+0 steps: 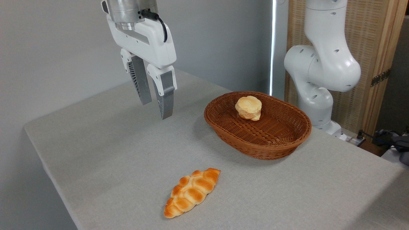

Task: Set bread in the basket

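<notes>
The bread [191, 192], a golden-orange braided loaf with pointed ends, lies flat on the grey table near its front edge. Behind it to the right stands the reddish-brown woven basket [281, 145]. My gripper [156, 110] hangs in the air well above the table, to the left of the basket and far behind the bread. Its two ribbed fingers stand wide apart, open, with nothing between them.
A small round pale-yellow bun [249, 108] sits inside the basket towards its back. The arm's white base [319, 73] rises at the back right, with a wooden screen [377, 64] behind it. Cables [380, 139] lie off the table's right edge.
</notes>
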`<action>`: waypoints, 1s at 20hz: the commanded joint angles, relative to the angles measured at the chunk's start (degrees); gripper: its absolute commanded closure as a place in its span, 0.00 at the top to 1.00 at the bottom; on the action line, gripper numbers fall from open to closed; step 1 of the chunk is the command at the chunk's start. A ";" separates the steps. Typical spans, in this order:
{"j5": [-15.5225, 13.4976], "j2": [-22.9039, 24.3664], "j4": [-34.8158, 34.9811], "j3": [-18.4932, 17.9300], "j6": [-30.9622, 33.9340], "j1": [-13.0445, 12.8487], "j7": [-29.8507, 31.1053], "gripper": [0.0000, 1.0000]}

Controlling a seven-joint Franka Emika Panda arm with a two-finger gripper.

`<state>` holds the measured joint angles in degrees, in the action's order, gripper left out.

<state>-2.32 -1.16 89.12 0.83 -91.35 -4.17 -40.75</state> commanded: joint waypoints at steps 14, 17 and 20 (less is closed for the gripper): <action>0.30 1.51 1.93 -0.22 -1.11 -0.05 0.41 1.00; 0.30 2.39 3.33 -0.30 -1.20 -0.14 0.32 1.00; 0.30 5.46 7.19 -1.35 -2.34 -0.05 0.32 1.00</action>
<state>-2.32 -0.68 90.24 0.82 -91.35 -4.15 -40.75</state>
